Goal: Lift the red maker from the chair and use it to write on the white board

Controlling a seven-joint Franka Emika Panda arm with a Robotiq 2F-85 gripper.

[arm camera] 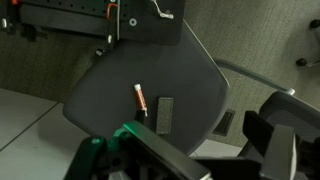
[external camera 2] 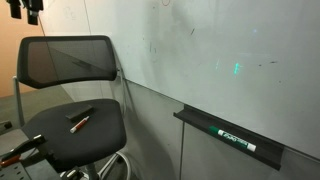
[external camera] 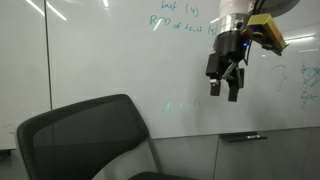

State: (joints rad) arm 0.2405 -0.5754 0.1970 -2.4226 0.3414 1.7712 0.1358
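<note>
The red maker (arm camera: pixel 140 97) lies on the seat of the black chair (arm camera: pixel 110 100), a short stick beside a dark flat bar (arm camera: pixel 164 113). In an exterior view the maker (external camera 2: pixel 79 124) rests near the middle of the chair's seat (external camera 2: pixel 60 145). My gripper (external camera: pixel 225 92) hangs high in front of the white board (external camera: pixel 120 50), well above the chair's mesh backrest (external camera: pixel 80 135). It is open, with nothing between its fingers (arm camera: pixel 275 140). In an exterior view the gripper (external camera 2: pixel 27 12) only peeks in at the top corner.
A dark ledge (external camera 2: pixel 230 140) under the white board (external camera 2: pixel 200 50) carries a green marker. The same ledge (external camera: pixel 245 137) sits below the gripper. Green handwriting (external camera: pixel 185 20) covers the board's upper part. The chair's base (external camera 2: pixel 100 168) stands by the wall.
</note>
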